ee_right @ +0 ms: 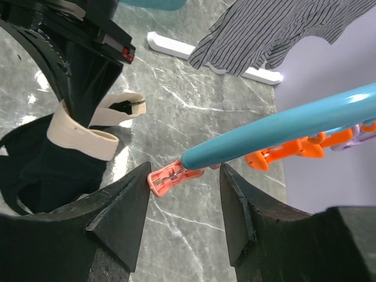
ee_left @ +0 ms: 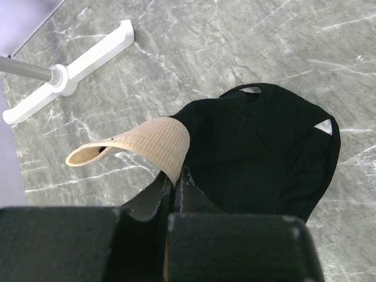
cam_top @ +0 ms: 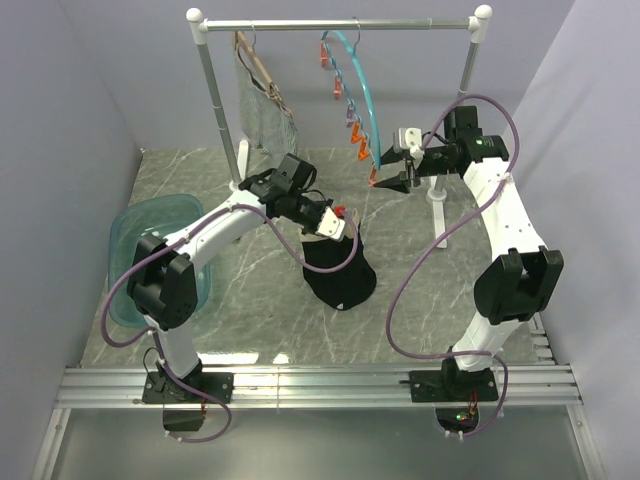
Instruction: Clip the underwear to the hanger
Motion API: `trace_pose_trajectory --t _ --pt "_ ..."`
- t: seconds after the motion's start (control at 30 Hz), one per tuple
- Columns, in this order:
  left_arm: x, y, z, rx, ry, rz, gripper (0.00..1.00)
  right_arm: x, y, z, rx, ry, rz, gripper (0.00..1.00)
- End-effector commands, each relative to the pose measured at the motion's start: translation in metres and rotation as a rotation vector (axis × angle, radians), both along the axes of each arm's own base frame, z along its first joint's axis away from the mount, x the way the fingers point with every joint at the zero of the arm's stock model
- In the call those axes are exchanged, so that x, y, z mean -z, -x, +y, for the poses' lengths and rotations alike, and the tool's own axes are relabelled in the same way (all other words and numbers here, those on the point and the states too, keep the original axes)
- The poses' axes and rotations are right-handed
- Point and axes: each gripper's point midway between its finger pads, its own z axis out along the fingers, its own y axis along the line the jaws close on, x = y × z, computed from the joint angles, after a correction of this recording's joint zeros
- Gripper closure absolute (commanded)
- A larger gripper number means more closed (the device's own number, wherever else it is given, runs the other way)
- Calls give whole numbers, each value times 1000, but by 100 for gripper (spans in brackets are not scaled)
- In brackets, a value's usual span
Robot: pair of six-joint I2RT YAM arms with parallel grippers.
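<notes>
While the overhead view hides the grip, the left wrist camera shows the left gripper clenched on the pale waistband of the underwear, whose black fabric hangs below. The right arm reaches forward, and the right gripper stands released astride the tip of the hanger and an orange clip.

underwear: dangling right under the left gripper, waistband pinched in its fingers
hanger: hooked on the clothes rail, behind both grippers; its low end dips into the gap of the right gripper
end clip: inside that gap, right by one finger
grippers: near each other, left one a bit closer to the arm bases
wooden hanger: same rail, behind the left gripper, left of the hanger
tub: on the table, way off to the left gripper's left
</notes>
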Motion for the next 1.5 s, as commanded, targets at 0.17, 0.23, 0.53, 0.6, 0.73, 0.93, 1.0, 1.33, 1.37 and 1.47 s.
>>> trace_pose_trajectory --t 0.17,0.23,0.53,0.6,0.73,0.93,1.0,1.33,1.37,1.47 --pt "-19 -4 -10 29 55 -27 100 -12 13 2 -1 -20 52 35" --pt "-18 -1 -9 40 57 -25 100 -6 18 0 -5 -15 45 34" --pt "-18 3 -9 64 54 -17 100 3 19 0 -33 -4 -28 26" --pt "-17 5 -10 70 55 -11 100 1 14 -1 -48 5 -62 25" --pt "-17 4 -12 66 64 -1 100 0 13 -1 -62 13 -64 23" --pt "-17 1 -14 65 64 -4 100 -8 7 4 -55 -18 -30 23" --pt "-16 0 -14 62 63 -3 100 -9 8 6 -51 -31 4 23" --pt "-17 1 -14 62 62 -5 100 -8 11 9 -50 -54 84 24" --pt "-17 0 -13 60 62 -7 100 -10 11 10 -47 -57 93 25" --pt "-17 0 -14 60 64 -10 100 -13 9 10 -39 -68 114 28"
